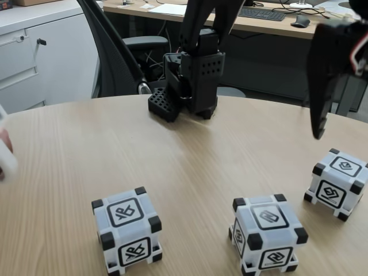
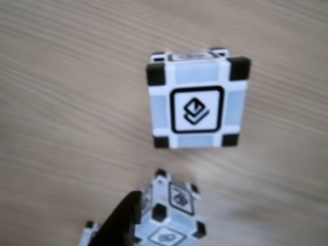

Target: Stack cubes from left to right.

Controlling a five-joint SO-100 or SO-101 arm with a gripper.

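Sitting apart on table [image 1: 190,155]: 3 cubes [image 1: 127,231] [image 1: 267,232] [image 1: 337,183]; gripper [image 1: 318,123] open.

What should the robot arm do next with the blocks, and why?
Probably lower the gripper onto the right cube. In the fixed view it hangs in the air just above that cube, holding nothing, and all three cubes, the left cube and middle cube too, sit apart, unstacked, on the table.

We see an all-black plastic arm [image 1: 198,57]: a boxy base [image 1: 195,80] with dotted vent holes, a gridded foot [image 1: 163,104], and a tapering black finger [image 1: 323,86]
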